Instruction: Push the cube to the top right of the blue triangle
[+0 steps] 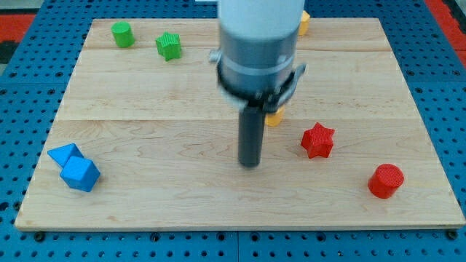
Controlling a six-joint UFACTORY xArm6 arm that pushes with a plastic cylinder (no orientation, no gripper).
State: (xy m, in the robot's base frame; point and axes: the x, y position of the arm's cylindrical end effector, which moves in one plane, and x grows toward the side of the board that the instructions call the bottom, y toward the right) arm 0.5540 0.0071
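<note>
Near the surface's (145,196) bottom-left corner, the blue cube (80,174) touches the blue triangle (63,154) at its lower right. My tip (250,164) rests mid-board, far toward the view's right of both, holding nothing, left of the red star (317,140).

My tip (250,164) down, rod upright.

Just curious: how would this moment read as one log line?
my tip: mid-board, touching nothing | blue cube: against blue triangle, its lower right | task: unfinished
</note>
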